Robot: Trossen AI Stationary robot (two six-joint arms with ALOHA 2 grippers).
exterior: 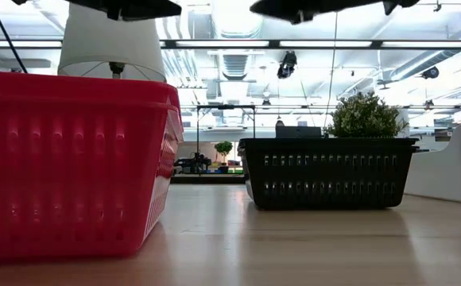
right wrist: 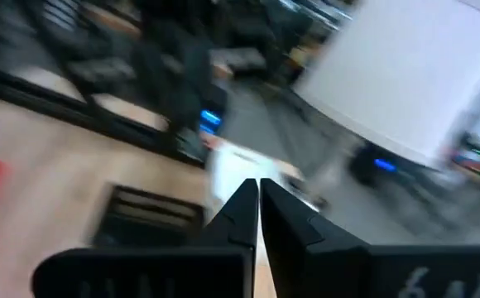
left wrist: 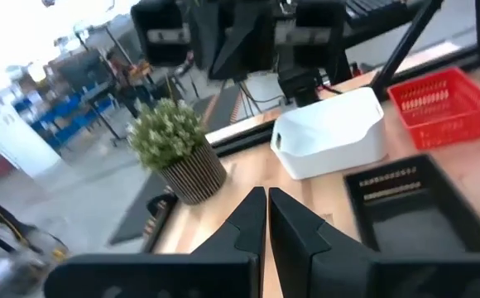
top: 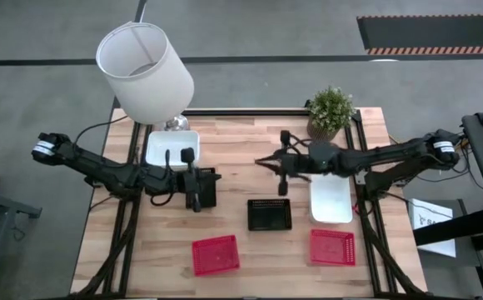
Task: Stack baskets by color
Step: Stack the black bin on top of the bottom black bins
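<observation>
On the wooden tabletop [top: 233, 146], the left hand [top: 193, 204] hovers with fingers pressed together over a black mesh-walled basket [top: 210, 187], a smooth white basket [top: 172, 148] just behind it. The right hand [top: 261, 162], also pressed together and holding nothing, hangs over bare wood; another white basket [top: 331, 202] lies beside its arm, another black basket [top: 269, 214] nearer the front, and two red mesh baskets [top: 216, 254] [top: 332, 247] sit at the front edge.

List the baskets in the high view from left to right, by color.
White basket under the lampshade → black basket beneath the left arm → red basket → black basket at mid-table → white basket and red basket, level with each other at the right.
</observation>
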